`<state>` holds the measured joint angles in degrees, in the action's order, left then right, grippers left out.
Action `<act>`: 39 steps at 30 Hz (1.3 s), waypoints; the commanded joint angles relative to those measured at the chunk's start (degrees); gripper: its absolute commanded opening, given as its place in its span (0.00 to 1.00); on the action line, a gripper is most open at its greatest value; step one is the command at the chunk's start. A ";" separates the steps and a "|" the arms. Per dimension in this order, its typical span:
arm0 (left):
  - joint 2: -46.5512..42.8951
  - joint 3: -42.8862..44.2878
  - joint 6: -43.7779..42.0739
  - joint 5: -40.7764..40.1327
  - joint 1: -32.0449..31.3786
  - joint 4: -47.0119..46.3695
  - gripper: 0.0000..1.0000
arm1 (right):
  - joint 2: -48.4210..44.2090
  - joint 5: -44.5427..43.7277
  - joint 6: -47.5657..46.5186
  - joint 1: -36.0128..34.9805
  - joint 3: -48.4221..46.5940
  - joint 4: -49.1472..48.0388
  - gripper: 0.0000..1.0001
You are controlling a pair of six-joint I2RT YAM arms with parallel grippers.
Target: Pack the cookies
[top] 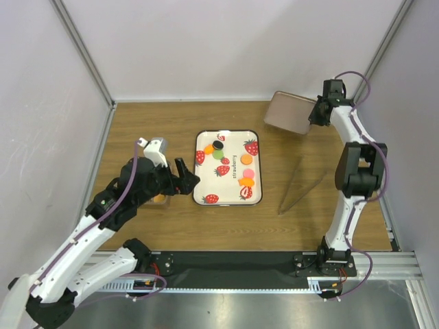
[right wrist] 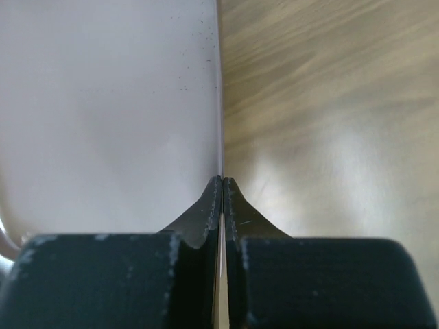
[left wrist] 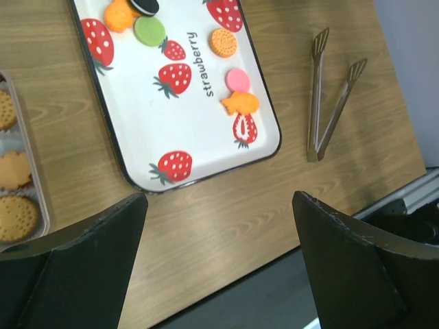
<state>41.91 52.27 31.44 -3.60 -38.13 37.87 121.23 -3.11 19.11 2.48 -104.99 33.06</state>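
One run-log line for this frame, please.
left pincer: open, empty, beside tray | right pincer: shut on lid edge | cookies: six on tray, three visible in box | tongs: beside tray

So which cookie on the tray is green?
The round one beside the black cookie, at the far end of the tray; no other is green.

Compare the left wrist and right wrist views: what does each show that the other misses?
Left wrist only: the open left gripper, the strawberry tray with loose cookies, the tongs, and a clear box holding three packed cookies. Right wrist only: the right gripper shut on the edge of a thin pale sheet. Both: the wooden table.
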 commanded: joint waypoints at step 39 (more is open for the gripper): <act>23.74 8.02 3.89 28.91 15.10 -28.73 0.65 | -50.04 14.10 9.89 -31.75 36.96 -11.35 0.00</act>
<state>65.63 58.72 35.03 24.38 -23.62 10.68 72.38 10.63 27.49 -28.36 -65.71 25.28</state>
